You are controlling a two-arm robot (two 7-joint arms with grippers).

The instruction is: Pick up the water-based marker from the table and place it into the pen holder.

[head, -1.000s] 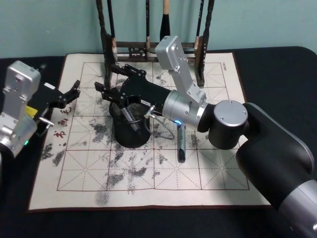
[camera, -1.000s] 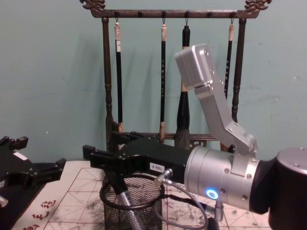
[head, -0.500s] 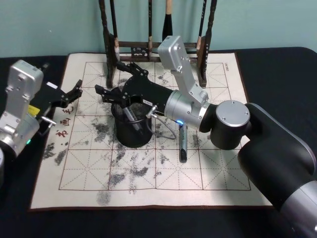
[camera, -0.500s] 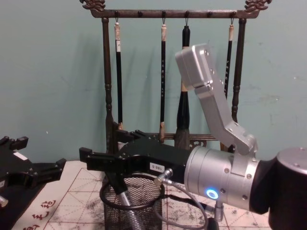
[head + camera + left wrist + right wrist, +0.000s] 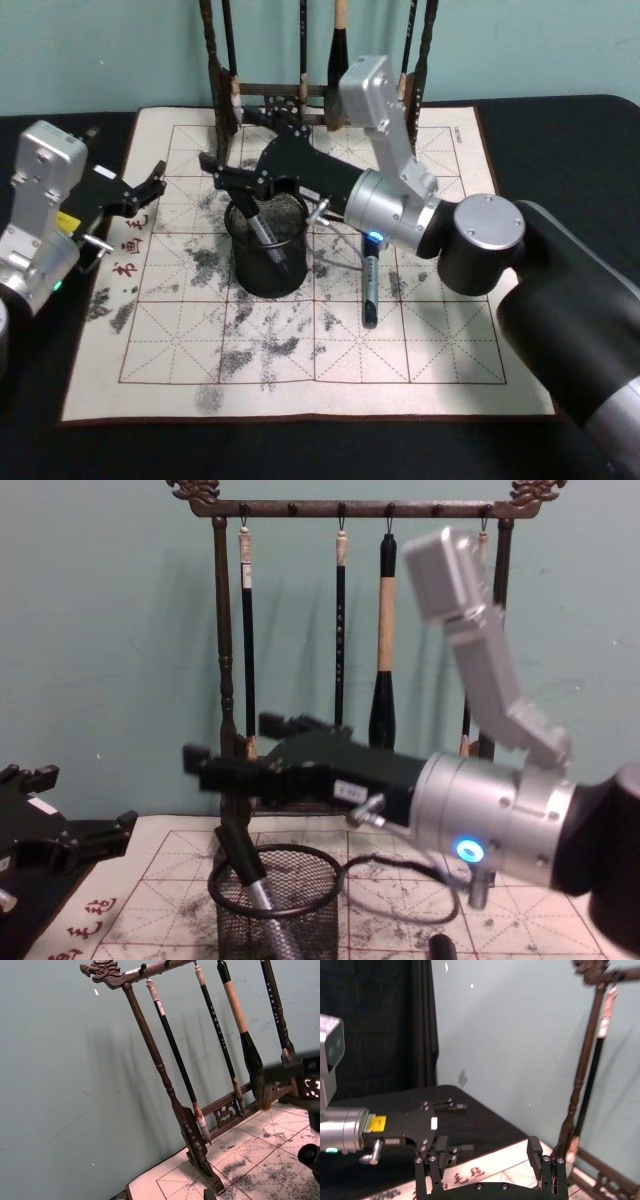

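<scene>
Jaws of the right gripper (image 5: 228, 138) stand apart and empty, over the holder's (image 5: 262, 282) upper-left rim at centre frame in the head view. Just below them the marker (image 5: 268, 238) leans inside the holder, its long axis tilted and its top end toward the upper left. It looks placed, so the jaws need only lift clear. At the left edge the left gripper (image 5: 148, 182) sits parked, farther off, jaws apart. Another pen (image 5: 367, 290) lies on the mat (image 5: 450, 330), right of the holder.

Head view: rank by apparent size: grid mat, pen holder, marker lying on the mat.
1. grid mat
2. pen holder
3. marker, by far the slimmest of the three
</scene>
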